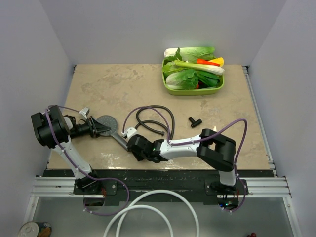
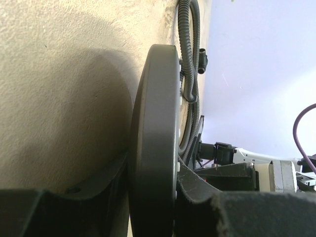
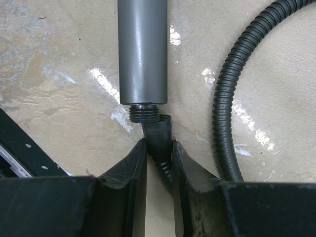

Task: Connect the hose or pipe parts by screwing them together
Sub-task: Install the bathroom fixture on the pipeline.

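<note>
shower head [image 1: 105,123] sits left-centre on worktop [image 1: 222,113]. its long axis runs diagonal: disc [image 2: 153,123] at far-left, handle [image 3: 142,49] pointing near-right. left gripper [image 1: 94,127] pinches the disc rim, a finger on each face; its wrist cam sees the disc edge-on btw them. right gripper [image 1: 133,144] is clamped on the end nut [image 3: 159,133] of the black hose [image 1: 158,114]. nut's mouth is up against the handle's threaded tip [image 3: 144,111], tilted a bit off the handle axis. rest of hose loops just far-right of the handle. t-fitting [image 1: 195,121] lies apart, right of the loop. veg tray [image 1: 195,92] at far right.
</note>
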`<state>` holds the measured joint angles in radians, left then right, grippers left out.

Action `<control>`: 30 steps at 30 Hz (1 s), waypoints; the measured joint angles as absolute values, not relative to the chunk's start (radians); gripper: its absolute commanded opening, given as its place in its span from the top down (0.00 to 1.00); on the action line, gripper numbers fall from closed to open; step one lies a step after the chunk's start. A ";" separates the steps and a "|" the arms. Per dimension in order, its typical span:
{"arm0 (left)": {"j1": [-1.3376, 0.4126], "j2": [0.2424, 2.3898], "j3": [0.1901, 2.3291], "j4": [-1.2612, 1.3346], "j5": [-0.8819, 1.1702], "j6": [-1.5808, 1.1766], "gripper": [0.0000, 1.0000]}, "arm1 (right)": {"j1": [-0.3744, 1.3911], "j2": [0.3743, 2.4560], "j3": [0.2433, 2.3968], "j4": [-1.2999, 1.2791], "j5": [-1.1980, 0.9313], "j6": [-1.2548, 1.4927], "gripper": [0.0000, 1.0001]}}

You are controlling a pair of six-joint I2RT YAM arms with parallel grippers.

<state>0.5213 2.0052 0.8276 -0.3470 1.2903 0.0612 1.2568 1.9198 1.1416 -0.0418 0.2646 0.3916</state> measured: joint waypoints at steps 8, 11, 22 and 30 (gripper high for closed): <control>0.521 2.004 0.827 -0.345 1.290 0.059 1.00 | 1.257 1.926 1.157 -0.053 0.264 0.387 0.97; 0.521 2.004 0.826 -0.344 1.290 0.057 1.00 | 1.257 1.926 1.157 -0.054 0.267 0.387 0.97; 0.521 1.993 0.816 -0.320 1.286 0.045 1.00 | 1.258 1.926 1.157 -0.052 0.275 0.388 0.97; 0.521 1.965 0.801 -0.289 1.267 0.038 1.00 | 1.259 1.922 1.153 -0.030 0.276 0.389 0.97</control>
<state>0.5209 1.9648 0.8005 -0.2890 1.2671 0.0376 1.2587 1.9221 1.1526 -0.0299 0.2756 0.3885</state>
